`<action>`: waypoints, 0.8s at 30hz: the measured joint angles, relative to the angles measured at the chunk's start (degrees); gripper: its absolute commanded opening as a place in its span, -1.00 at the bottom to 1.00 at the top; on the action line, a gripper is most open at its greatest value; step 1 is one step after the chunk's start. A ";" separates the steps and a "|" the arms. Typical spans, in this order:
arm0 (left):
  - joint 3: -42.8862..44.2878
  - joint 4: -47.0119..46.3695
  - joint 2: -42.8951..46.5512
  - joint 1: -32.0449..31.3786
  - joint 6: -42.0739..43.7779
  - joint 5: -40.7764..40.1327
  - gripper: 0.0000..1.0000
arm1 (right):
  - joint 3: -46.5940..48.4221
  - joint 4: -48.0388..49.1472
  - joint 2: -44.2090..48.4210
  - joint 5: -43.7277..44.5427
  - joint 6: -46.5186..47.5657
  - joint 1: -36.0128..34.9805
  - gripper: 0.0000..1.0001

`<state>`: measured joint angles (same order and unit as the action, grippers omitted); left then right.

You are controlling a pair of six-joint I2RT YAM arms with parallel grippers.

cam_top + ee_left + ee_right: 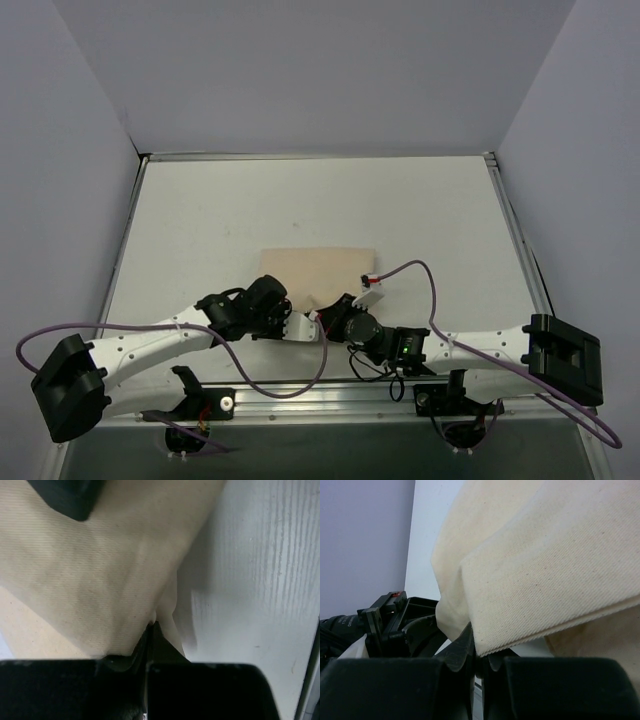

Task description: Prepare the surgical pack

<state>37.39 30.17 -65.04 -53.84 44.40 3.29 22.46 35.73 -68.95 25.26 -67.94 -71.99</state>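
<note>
Surgical pack (318,268), a folded beige bundle, lies at table (200,220) centre. At its six o'clock edge, left gripper (302,328) and right gripper (325,316) each have their jaws clamped on a cloth fold. The fabric looks soft, limp and light, probably best held by its edges.

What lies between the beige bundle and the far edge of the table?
Nothing: in the top external view, the white table beyond the beige bundle is bare up to its far edge.
</note>
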 measured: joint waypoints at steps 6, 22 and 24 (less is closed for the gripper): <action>-1.05 -1.92 1.40 0.00 -0.15 0.59 -0.89 | -0.59 -0.76 -0.81 -0.13 -1.88 -1.01 -1.00; 0.59 6.32 7.78 -0.07 -0.72 7.93 -0.09 | -4.83 -1.31 -5.44 0.02 -6.95 -3.91 -1.00; 2.47 8.66 7.80 -0.07 -0.90 9.70 0.00 | -5.16 -0.94 -5.75 0.11 -7.41 -3.91 -1.00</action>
<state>39.86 38.83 -57.23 -53.91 43.51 12.99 17.30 34.79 -74.70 25.36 -75.35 -75.90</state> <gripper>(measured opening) 0.456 0.008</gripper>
